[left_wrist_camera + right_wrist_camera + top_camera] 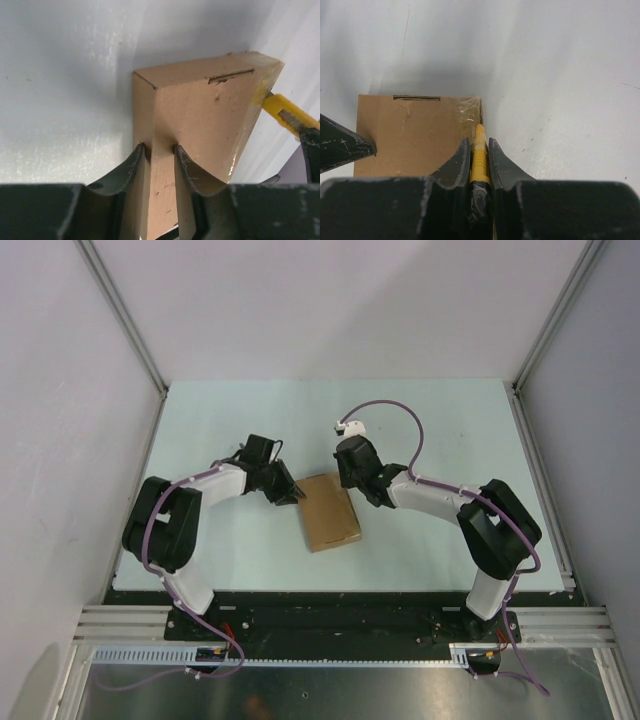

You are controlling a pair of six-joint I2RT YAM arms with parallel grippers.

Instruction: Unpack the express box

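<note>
Express box: lies flat on the worktop, closed, with its long axis running slightly askew from near to far. The two arms meet at its far end.

Left fingers: at the box's far left corner. In the left wrist view the left fingers stand narrow, one on each side of a folded edge of the box, with cardboard filling the gap between them. They are gripping the box at that edge.

Right fingers: at the box's far right corner. In the right wrist view the right fingers are closed tight on a yellow utility knife, whose ribbed body sits between them and points away from the wrist. The knife's tip lies along the box's right edge, just short of the far corner. The frames do not show whether a blade is out or touches the cardboard.

Box surface: plain brown. A narrow slot is cut near the far edge of the top face. A patch of clear glossy tape covers the corner beside the knife tip.

Cross-check: the left wrist view shows the knife meeting the box at the corner opposite the gripped edge, just beside the slot.
</note>
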